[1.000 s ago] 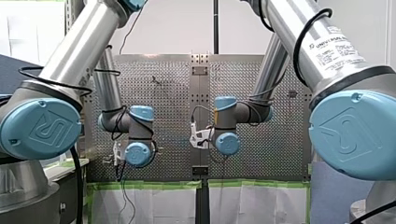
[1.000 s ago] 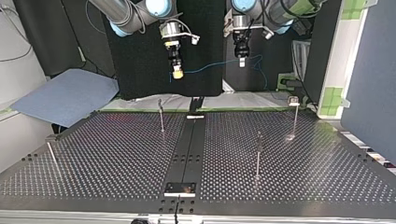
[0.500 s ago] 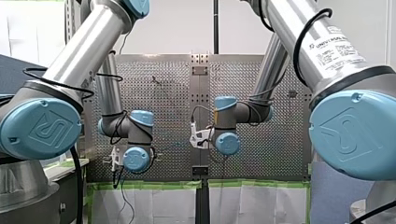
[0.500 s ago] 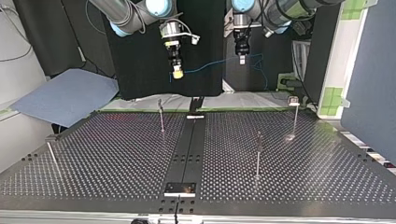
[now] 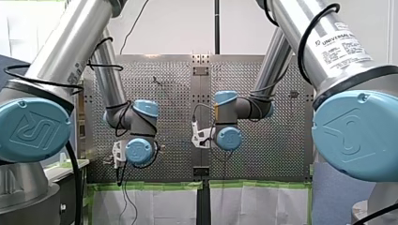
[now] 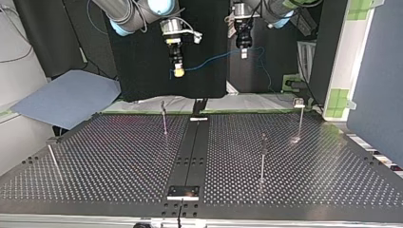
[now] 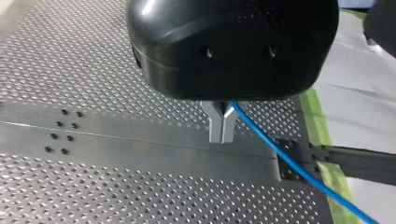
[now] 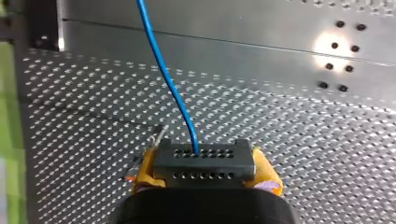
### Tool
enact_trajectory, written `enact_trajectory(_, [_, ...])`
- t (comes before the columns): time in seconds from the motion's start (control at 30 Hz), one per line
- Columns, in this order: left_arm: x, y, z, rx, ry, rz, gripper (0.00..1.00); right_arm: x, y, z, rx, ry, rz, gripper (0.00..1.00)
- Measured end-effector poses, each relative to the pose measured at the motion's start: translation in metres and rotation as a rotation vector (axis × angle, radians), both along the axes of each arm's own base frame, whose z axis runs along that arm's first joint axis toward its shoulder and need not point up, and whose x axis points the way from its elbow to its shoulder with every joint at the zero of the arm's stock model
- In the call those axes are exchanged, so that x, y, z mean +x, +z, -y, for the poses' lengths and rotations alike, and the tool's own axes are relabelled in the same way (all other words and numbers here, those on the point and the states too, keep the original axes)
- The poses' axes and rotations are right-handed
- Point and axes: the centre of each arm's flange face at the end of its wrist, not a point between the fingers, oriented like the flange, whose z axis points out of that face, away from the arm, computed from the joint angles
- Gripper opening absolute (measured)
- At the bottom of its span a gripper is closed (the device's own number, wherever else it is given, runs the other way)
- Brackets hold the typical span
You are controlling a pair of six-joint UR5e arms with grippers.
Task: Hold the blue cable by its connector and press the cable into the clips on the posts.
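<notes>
Both arms are raised, grippers pointing down over the perforated table (image 6: 119, 156). Right gripper (image 6: 178, 71): yellow pads (image 8: 145, 170) are closed on either side of the black connector (image 8: 204, 164), with a snug hold and no visible gap. The blue cable (image 6: 211, 61) leaves the connector's outer face and runs ahead of the gripper, above the table. Left gripper (image 7: 221, 137): metal fingers (image 7: 215, 123) are pressed together on the cable, which comes out beside them and trails off past the table's edge and the green tape (image 7: 322, 140). In the top view the cable spans the gap between the two grippers, rising gently from the right gripper at the view's left to the left gripper at the view's right. A slack length hangs beyond the left gripper. The whole span is held in the air, well above the posts. Posts seen in the top view: one (image 6: 164, 118) below the right gripper, one (image 6: 263, 156) nearer the camera, one (image 6: 300, 118) at the view's right, and a leaning one (image 6: 52, 159) at the view's left. The cable touches none of them. The clips are too small to make out.
</notes>
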Motion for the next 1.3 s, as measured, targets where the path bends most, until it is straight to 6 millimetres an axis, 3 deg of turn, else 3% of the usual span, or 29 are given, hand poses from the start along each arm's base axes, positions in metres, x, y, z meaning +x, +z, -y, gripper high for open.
enact_trajectory(0.33, [-0.026, 0.018, 0.015, -0.021, -0.032, 0.013, 0.0, -0.008, -0.008, -0.008, 0.071, 0.0, -0.075, 0.0])
enact_trajectory(0.5, [-0.027, 0.026, 0.02, -0.029, -0.039, 0.045, 0.0, -0.008, -0.003, -0.004, 0.09, -0.007, -0.083, 0.0])
enact_trajectory(0.8, [-0.012, 0.053, 0.02, -0.08, -0.026, 0.122, 0.0, 0.008, 0.047, 0.004, 0.079, 0.04, 0.019, 0.0])
enact_trajectory(1.17, [0.012, 0.083, 0.001, 0.005, -0.031, 0.122, 0.0, 0.026, 0.115, 0.01, 0.027, 0.117, 0.105, 0.0])
enact_trajectory(1.3, [0.022, 0.096, -0.007, 0.039, -0.034, 0.125, 0.0, 0.03, 0.13, 0.013, 0.011, 0.127, 0.123, 0.0])
